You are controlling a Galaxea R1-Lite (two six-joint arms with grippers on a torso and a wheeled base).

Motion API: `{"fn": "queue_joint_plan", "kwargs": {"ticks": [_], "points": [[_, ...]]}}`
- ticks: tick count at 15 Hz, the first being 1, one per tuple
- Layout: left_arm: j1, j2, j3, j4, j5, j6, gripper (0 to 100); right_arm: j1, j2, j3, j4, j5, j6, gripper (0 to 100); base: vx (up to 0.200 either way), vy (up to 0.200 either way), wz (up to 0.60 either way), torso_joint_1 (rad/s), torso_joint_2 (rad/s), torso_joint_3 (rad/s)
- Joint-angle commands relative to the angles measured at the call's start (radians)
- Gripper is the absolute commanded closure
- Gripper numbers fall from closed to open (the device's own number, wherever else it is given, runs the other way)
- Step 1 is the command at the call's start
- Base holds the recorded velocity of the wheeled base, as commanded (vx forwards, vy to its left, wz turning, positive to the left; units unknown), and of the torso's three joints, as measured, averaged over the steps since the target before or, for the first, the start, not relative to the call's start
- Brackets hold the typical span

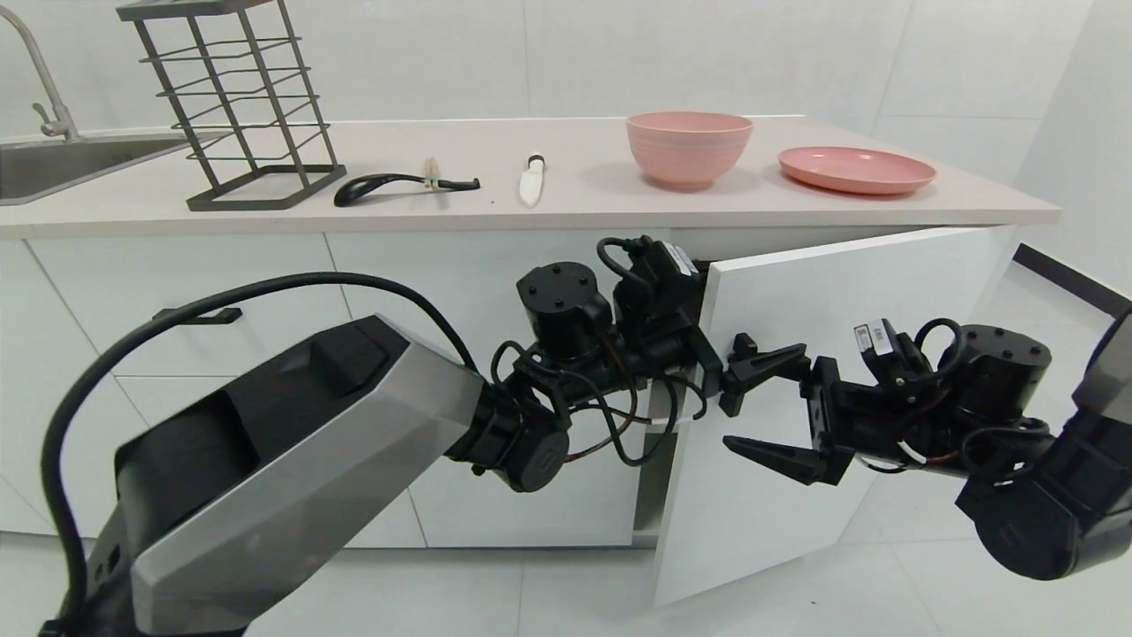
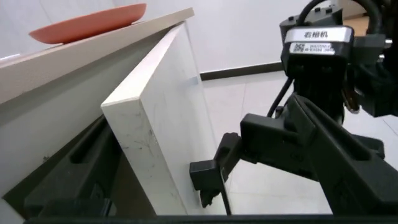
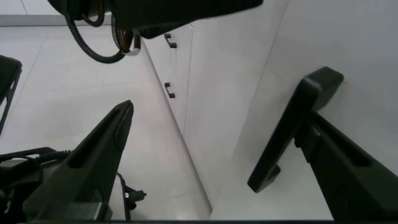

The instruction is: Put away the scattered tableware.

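Right pincer (image 1: 736, 414) first: on the head camera it's spread wide with nothing gripped in it, hanging just in front of the open cupboard door (image 1: 796, 460). Left pincer (image 1: 697, 372) is up at that door's free edge, but it's wide open, so it's not clamped on. None of the tableware is in hand. The pink bowl (image 1: 690, 146) and pink plate (image 1: 856, 168) sit on the counter (image 1: 575, 202) above the door. The black spoon (image 1: 371, 186), chopsticks (image 1: 432, 172) and a small white utensil (image 1: 531, 181) lie nearer the wire rack (image 1: 239, 97) and sink (image 1: 62, 164).

Left wrist camera: door edge right up close, plate on the counter above it, other pincer out past the door.

Right wrist camera: my fingers (image 3: 93, 155) are well apart, with the door face beside one of them and its black handle between them.

Handling guess: the bowl and plate look like light, stiff plastic with smooth rims, so I'd pinch the rim, and firmly, since it may slip. The plate lies flat, so its rim is the only place to grab it. The spoon is thin and low, so I'd take it by the raised handle.
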Motion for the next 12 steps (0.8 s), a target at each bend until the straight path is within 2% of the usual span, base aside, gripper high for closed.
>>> {"fn": "queue_joint_plan", "kwargs": {"ticks": [1,4,7,10,12], "points": [[-0.027,0.006,-0.005,-0.006,-0.002,-0.002,0,-0.021,0.031,-0.003,0.002,-0.006,0.001,0,0.000,0.000,0.00,0.000,0.00,0.000],[-0.028,0.006,-0.007,-0.020,0.001,-0.017,0,-0.061,0.052,-0.003,0.002,-0.006,-0.001,0,0.000,0.000,0.00,0.000,0.00,0.000],[-0.028,0.006,-0.003,-0.023,0.006,-0.017,0,-0.085,0.057,0.005,0.002,-0.006,-0.002,0,0.000,0.000,0.00,0.000,0.00,0.000],[-0.028,0.006,0.023,-0.064,0.016,-0.012,0,-0.087,-0.027,0.129,-0.009,-0.010,-0.004,0,0.000,0.000,0.00,0.000,0.00,0.000],[-0.027,0.006,0.032,-0.063,0.033,-0.009,0,-0.090,-0.113,0.200,-0.009,-0.064,-0.007,0,0.000,0.000,0.00,0.000,0.00,0.000]]}}
